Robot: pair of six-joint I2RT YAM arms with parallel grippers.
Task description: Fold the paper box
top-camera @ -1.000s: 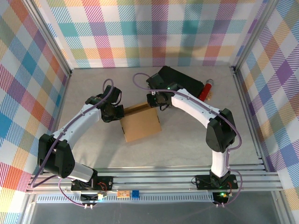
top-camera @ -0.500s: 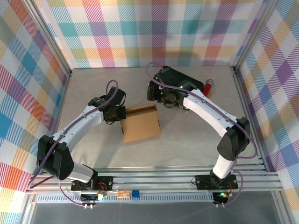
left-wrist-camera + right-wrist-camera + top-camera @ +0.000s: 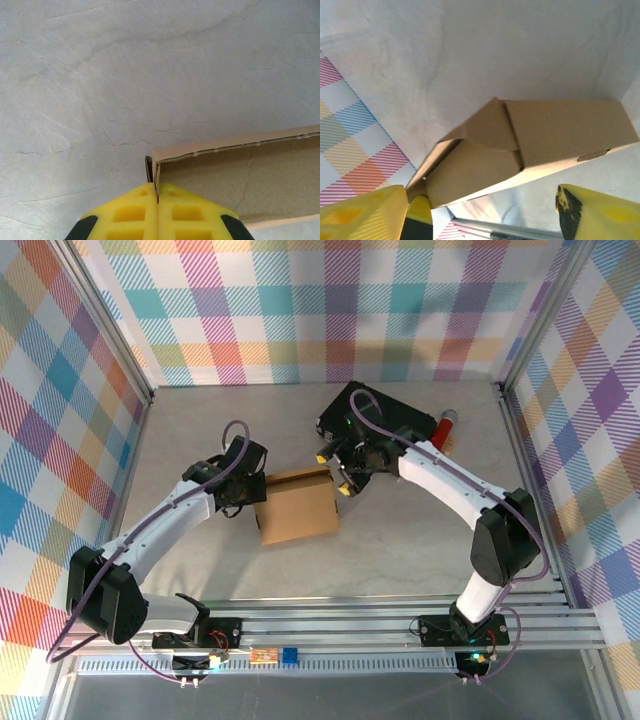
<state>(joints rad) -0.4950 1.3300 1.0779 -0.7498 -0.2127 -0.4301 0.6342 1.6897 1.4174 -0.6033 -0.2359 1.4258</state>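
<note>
Pinching the box (image 3: 297,505) with the left gripper (image 3: 252,490), jaws closed on a thin cardboard wall at the end farthest from the case (image 3: 400,420). Keeping the box upright, near the case, on its left-front side. Hovering the right gripper (image 3: 333,472) between case and box, jaws spread wide, gripping nothing. Judging by the end nearest the case, with a flap bent inward but not seated, working on closing the box ends. Needing next, probably: lowering the right gripper onto that flap, pushing it away from the case into the box, while bracing the far end.
</note>
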